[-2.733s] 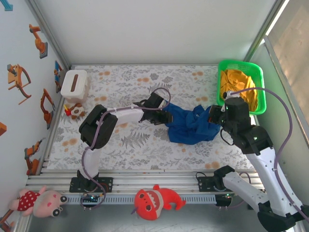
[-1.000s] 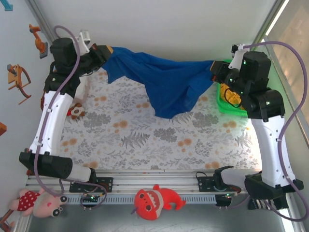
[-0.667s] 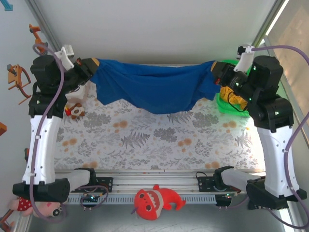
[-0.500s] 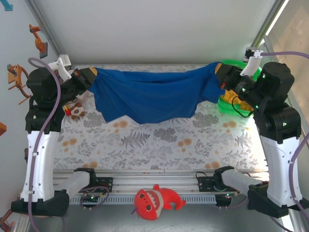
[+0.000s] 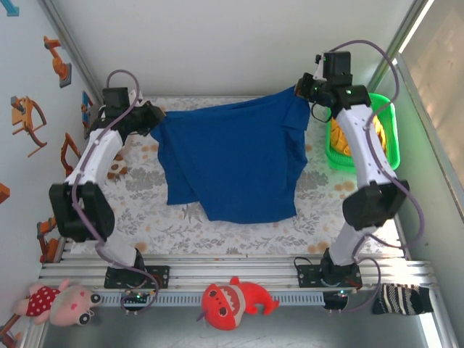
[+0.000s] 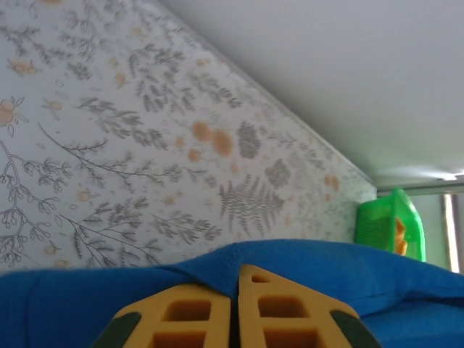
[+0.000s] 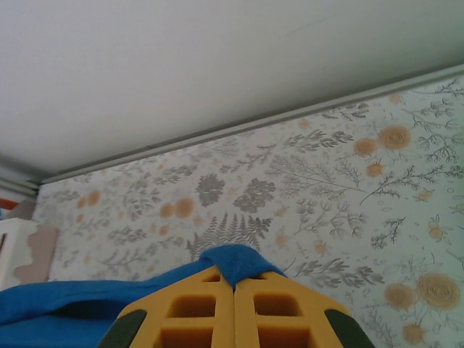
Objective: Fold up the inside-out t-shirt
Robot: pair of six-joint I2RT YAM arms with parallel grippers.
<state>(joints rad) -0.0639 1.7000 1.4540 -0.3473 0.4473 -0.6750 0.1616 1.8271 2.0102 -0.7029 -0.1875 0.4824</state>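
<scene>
**A:** Right, near edge first: the shirt (image 5: pixel 232 163) has its hem down on the table (image 5: pixel 130 210), spread fairly flat, one lower corner rumpled

**B:** And further back?

**A:** The cloth rises to its two far corners. Left gripper (image 5: pixel 151 119) has its jaws all but together, the blue edge pinched at the tips. Right gripper (image 5: pixel 300 90) is clamped tight on the other corner, a fold of cloth bunched over its fingers (image 7: pixel 203 304)

**B:** So which step is this?

**A:** Laying it out, I'd say, with no fold made yet. The right side looks doubled on itself, near the basket (image 5: pixel 391 138)

**B:** Next move?

**A:** Lower both far corners together, keeping them pulled apart so the top edge lands straight, then let go and regrip for the first fold
</scene>
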